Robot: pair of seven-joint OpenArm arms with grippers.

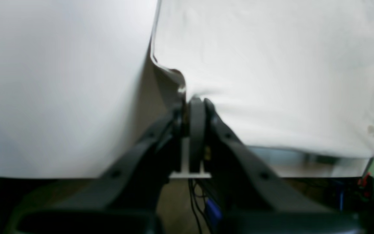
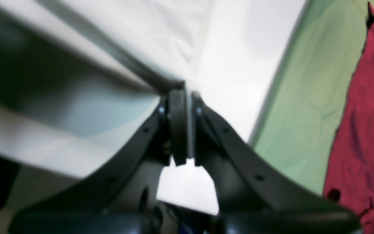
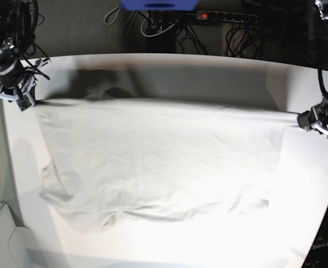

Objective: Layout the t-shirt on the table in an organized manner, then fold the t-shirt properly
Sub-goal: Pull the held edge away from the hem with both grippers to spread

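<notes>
Item: t-shirt (image 3: pixel 152 156), soft, light, limp; it hung stretched between your left hand (image 3: pixel 308 119) and right hand (image 3: pixel 25 98), each clamped on a corner, trailing onto the bench (image 3: pixel 309 184). Edges offered you the surest hold.

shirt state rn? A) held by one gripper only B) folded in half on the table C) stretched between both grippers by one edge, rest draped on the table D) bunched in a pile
C: the left gripper and right gripper each pinch a corner of the t-shirt, its top edge taut between them, the rest draped on the table.
</notes>
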